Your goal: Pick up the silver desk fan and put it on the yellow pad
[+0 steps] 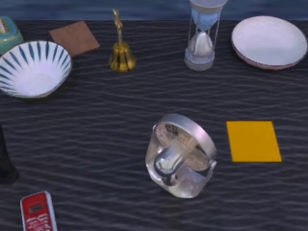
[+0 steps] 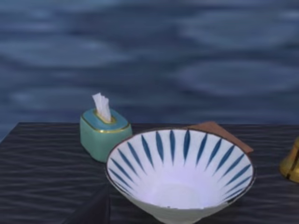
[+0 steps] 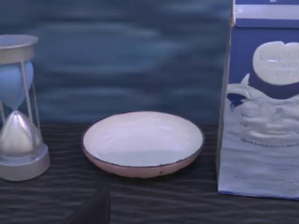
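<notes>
The silver desk fan (image 1: pixel 180 154) stands a little right of the table's middle, its ring cage tilted and its chrome hub facing the front left. The yellow pad (image 1: pixel 253 141) lies flat just to its right, a small gap between them, with nothing on it. Neither gripper is near the fan. A dark part of my left arm (image 1: pixel 6 163) shows at the table's left edge. My right arm is outside the top view. Neither the fan nor the pad appears in the wrist views.
Along the back stand a teal tissue box (image 2: pixel 103 133), a blue-striped bowl (image 1: pixel 32 69), a brown pad (image 1: pixel 74 38), a brass bell (image 1: pixel 121 55), an hourglass (image 1: pixel 202 43) and a white plate (image 1: pixel 268 42). A red phone (image 1: pixel 37 212) lies front left. A milk carton (image 3: pixel 261 107) stands beside the plate.
</notes>
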